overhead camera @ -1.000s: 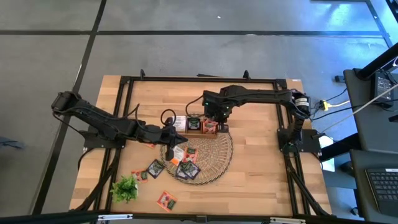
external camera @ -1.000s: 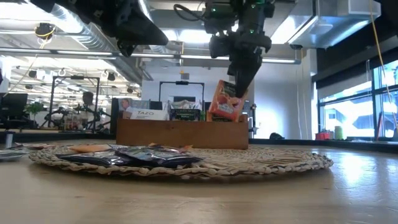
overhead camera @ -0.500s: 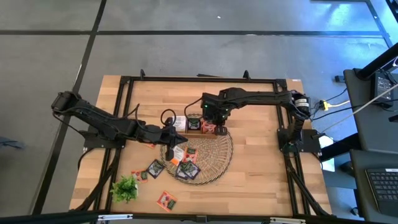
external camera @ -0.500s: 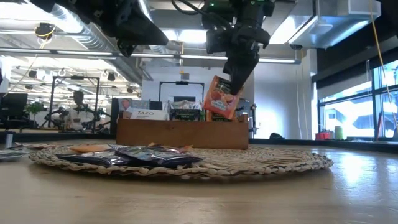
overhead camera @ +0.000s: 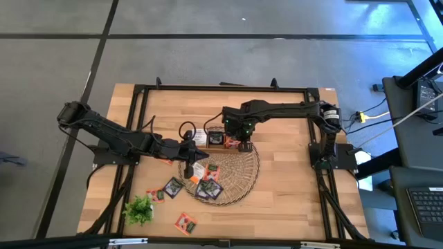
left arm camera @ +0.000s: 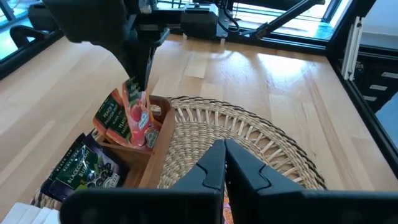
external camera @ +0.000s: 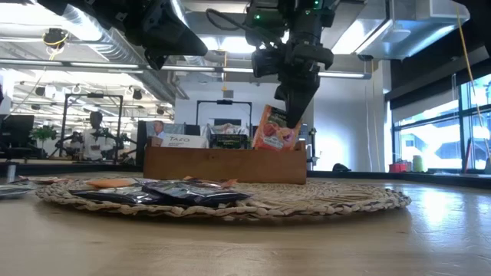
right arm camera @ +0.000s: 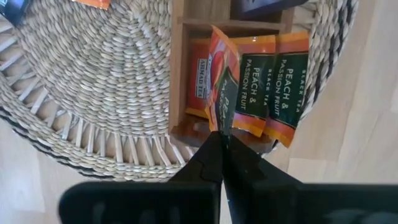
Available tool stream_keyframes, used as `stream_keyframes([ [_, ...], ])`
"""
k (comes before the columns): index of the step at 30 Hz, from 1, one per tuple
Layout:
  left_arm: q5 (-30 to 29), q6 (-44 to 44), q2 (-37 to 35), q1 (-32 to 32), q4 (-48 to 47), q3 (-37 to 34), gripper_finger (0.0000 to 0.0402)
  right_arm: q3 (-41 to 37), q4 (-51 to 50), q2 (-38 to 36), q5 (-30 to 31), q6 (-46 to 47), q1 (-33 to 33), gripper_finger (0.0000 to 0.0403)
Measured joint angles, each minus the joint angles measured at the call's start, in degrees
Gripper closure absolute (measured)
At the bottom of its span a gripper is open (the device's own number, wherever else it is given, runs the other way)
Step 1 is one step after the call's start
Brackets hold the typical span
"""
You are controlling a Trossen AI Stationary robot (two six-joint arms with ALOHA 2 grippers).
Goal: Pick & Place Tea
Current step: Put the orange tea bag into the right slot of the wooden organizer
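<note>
A grey concrete floor [overhead camera: 208, 48] with dark seams surrounds the wooden table [overhead camera: 291, 200]. Beyond it, an open office shows ceiling lights [external camera: 230, 46], exposed ducts [external camera: 100, 42], tall windows [external camera: 430, 138] and a person [external camera: 95, 130] at desks.

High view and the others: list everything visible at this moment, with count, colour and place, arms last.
Wicker mat: one, tan, round, table centre.
Wooden tray: one, brown, at the mat's far edge, sachets standing in it.
Held sachet: one, orange, over the tray's end compartment.
Loose sachets: several, dark and orange, on the mat and on the table near it.
Plant sprig: one, green, near-left table corner.
Person: one, in the room behind.
Right gripper: shut on the held sachet.
Left gripper: shut, empty, over the mat.
</note>
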Motion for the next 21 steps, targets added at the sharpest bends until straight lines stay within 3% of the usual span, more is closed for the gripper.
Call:
stream_keyframes([
  [5,0.0,-0.02,0.0,0.0,-0.02,0.0,0.04,0.02,0.1,-0.06,0.02,-1.5,0.0,0.0389],
  [15,0.0,-0.02,0.0,0.0,0.0,0.0,0.04,0.02,0.0,-0.06,0.2,-0.27,-0.02,0.0322],
  [21,0.0,-0.02,0.0,0.0,0.0,0.01,0.04,0.02,0.01,-1.66,0.16,3.74,-0.02,0.0307],
])
